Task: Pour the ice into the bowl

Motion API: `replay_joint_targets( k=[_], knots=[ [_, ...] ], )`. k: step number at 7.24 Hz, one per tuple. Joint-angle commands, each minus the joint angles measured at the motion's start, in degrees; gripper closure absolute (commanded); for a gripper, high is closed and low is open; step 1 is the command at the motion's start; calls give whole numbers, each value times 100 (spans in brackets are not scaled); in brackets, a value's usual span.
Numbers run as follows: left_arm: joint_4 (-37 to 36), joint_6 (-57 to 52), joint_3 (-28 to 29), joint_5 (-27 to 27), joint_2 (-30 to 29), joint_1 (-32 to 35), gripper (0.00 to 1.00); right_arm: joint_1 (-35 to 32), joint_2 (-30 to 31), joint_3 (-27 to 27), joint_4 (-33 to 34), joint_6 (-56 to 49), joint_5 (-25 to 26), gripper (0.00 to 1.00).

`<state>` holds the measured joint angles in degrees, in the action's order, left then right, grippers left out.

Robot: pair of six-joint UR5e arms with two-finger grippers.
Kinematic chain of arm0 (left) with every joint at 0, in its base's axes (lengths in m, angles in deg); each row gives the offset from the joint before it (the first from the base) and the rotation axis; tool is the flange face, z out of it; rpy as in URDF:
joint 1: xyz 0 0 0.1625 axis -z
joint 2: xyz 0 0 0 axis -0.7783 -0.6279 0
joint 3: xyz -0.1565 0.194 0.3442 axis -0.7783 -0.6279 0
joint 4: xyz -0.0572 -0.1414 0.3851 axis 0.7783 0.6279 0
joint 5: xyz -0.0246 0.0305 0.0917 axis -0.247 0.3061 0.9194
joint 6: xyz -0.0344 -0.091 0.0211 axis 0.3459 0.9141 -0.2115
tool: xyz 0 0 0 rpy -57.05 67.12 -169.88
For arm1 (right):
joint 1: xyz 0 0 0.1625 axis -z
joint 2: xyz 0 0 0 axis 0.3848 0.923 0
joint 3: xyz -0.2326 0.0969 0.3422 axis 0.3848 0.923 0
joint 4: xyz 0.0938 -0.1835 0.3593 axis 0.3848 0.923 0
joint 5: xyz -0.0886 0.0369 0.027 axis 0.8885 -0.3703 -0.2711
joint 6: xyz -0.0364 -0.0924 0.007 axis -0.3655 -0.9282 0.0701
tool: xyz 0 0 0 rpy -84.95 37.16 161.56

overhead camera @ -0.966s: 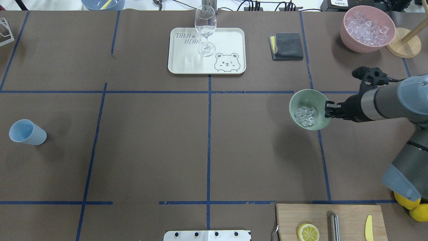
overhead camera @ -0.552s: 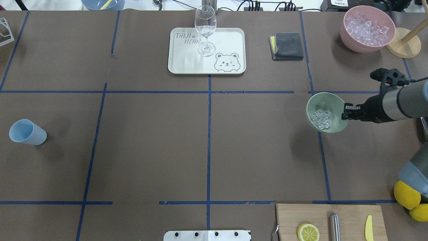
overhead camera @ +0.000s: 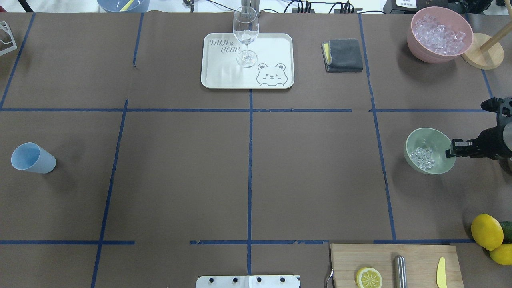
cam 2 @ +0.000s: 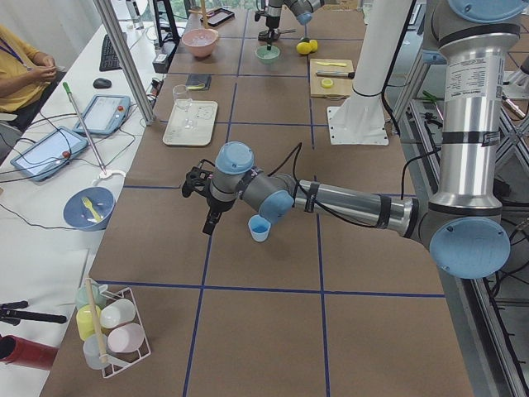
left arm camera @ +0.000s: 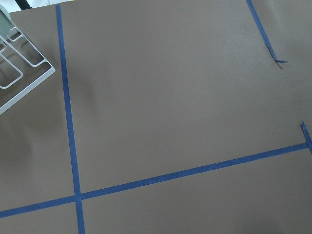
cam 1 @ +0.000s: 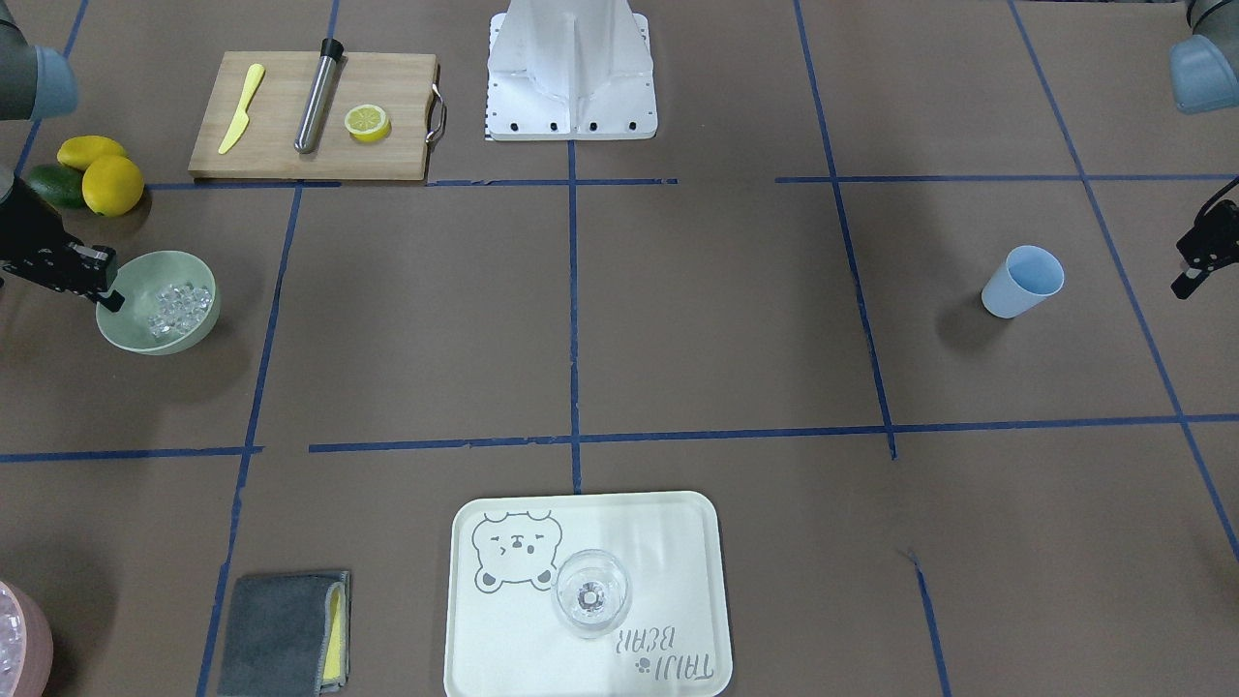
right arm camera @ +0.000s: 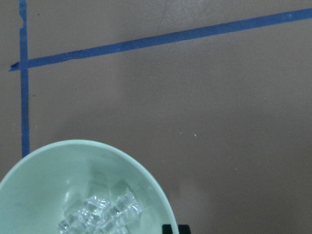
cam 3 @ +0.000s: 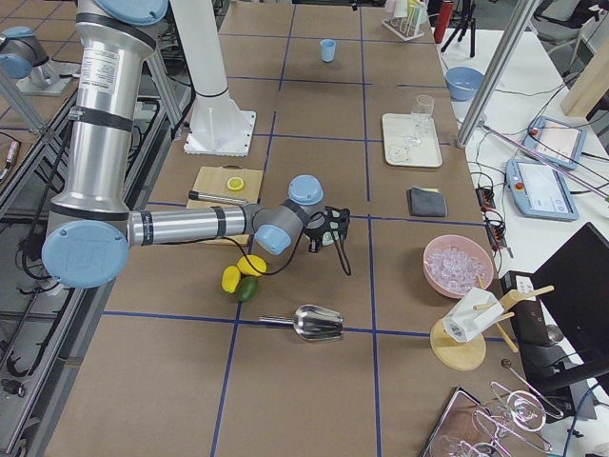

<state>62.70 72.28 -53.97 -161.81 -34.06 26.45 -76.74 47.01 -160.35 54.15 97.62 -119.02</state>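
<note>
Read the overhead view from left to right.

1. The left gripper (cam 1: 1198, 259) is outside that view. Locate it at the right edge of the front-facing view, above the table (overhead camera: 180, 180) and apart from the blue cup (overhead camera: 33, 158). You cannot tell whether its jaws are open or closed.
2. The blue cup stands upright at the far left, with nothing touching it.
3. At centre, toward the far edge, a cream tray (overhead camera: 272, 44) with a bear print carries a clear wine glass (overhead camera: 245, 34), standing upright.
4. To the right of the tray, a folded grey cloth (overhead camera: 344, 55) lies flat.
5. The bowl (overhead camera: 434, 140) is in the right half, just right of a blue tape line and well apart from the tray.
6. The ice (overhead camera: 424, 157) lies clustered in the bottom of the bowl, toward its near-left side.
7. The right gripper (overhead camera: 453, 150) is clamped on the bowl's right-hand rim. The right wrist view confirms a black fingertip at that rim. You cannot tell whether the bowl's base rests on the table.
8. A pink bowl (overhead camera: 416, 44) heaped with clear cubes stands at the far right corner, beside a round wooden base (overhead camera: 486, 56).
9. At the near edge, a wooden cutting board (overhead camera: 420, 260) holds a lemon half (overhead camera: 368, 277), a metal cylinder (overhead camera: 400, 270) and a yellow knife (overhead camera: 441, 272). Whole lemons (overhead camera: 486, 231) lie just right of it.
</note>
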Motion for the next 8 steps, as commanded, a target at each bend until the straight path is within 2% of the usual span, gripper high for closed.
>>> replay_joint_targets(
  k=[1,2,3,4,5,7,8],
  knots=[
    [0,0,-13,0,0,-3,0,23,-36,139,-1,-1,-2,100],
    [0,0,-13,0,0,-3,0,23,-45,139,7,-1,-2,100],
    [0,9,-13,0,0,-3,0,23,-45,148,7,-1,7,83],
    [0,9,-13,0,0,-3,0,15,-36,209,7,-1,-2,74],
    [0,9,-13,0,0,-3,0,23,-19,218,7,42,68,1],
    [0,26,-13,8,9,-3,0,-194,-19,131,7,-1,-54,0],
    [0,52,-13,17,9,-3,0,-570,-27,113,51,-10,-464,0]
  ],
)
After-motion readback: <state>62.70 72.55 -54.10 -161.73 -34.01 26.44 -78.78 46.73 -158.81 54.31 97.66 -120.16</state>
